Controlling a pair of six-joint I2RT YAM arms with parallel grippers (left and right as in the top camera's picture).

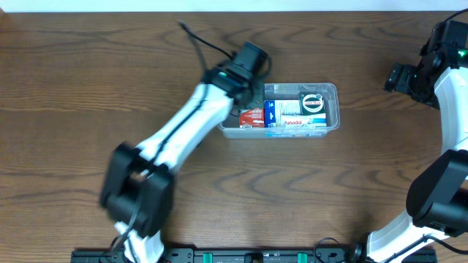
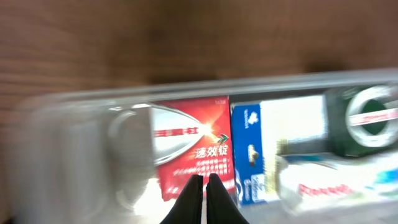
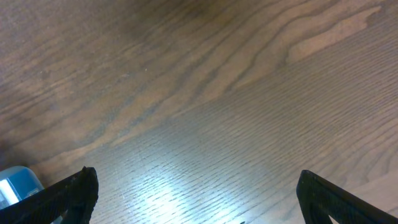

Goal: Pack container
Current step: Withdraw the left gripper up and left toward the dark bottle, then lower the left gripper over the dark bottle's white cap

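The clear plastic container [image 1: 332,90] sits at the table's middle. It holds a small red box [image 1: 252,116], a blue carton [image 1: 272,112], a white box with red lettering [image 1: 301,123] and a dark round-faced item [image 1: 313,101]. My left gripper [image 2: 203,182] is shut and empty, hovering at the container's left end just above the red box [image 2: 193,142]; the blue carton [image 2: 247,152] lies next to it. This view is blurred. My right gripper [image 3: 196,186] is wide open and empty over bare wood at the far right [image 1: 404,79].
The wooden table [image 1: 73,95] spreads around the container. A small blue thing [image 3: 15,182] shows at the left edge of the right wrist view. The left arm [image 1: 183,128] stretches diagonally from the front left toward the container.
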